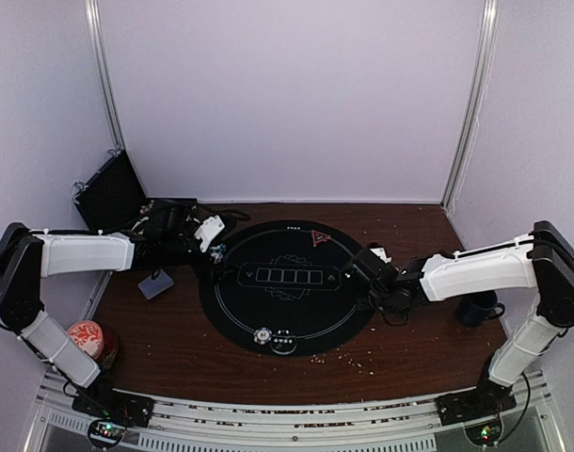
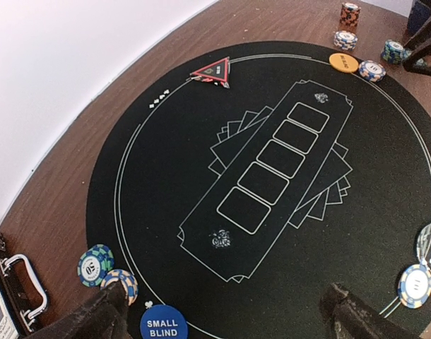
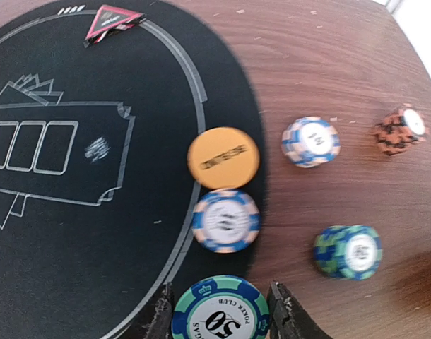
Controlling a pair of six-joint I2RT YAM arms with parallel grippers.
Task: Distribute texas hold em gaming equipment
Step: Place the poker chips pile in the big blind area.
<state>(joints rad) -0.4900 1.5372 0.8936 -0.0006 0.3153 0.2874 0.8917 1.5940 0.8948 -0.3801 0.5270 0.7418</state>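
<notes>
My right gripper (image 3: pixel 221 319) is shut on a green-and-blue poker chip (image 3: pixel 219 305), held just above the right rim of the round black mat (image 3: pixel 74 233). Ahead of it lie an orange button (image 3: pixel 223 157), a blue-and-white chip (image 3: pixel 226 220), another blue-and-white chip (image 3: pixel 311 141), an orange chip (image 3: pixel 401 129) and a green-blue chip (image 3: pixel 348 251). The red triangle marker (image 3: pixel 111 21) sits at the mat's far edge. My left gripper (image 2: pixel 226 296) hangs open over the mat's left rim, holding nothing. By its left finger lie two chips (image 2: pixel 95 264) and the blue small-blind button (image 2: pixel 163 323).
A grey-blue pack of cards (image 1: pixel 156 283) lies on the wood left of the mat. A black case (image 1: pixel 108 193) stands at the back left. The red-topped can (image 1: pixel 87 339) is near the left arm's base, the dark mug (image 1: pixel 477 308) near the right arm. Crumbs dot the front of the table.
</notes>
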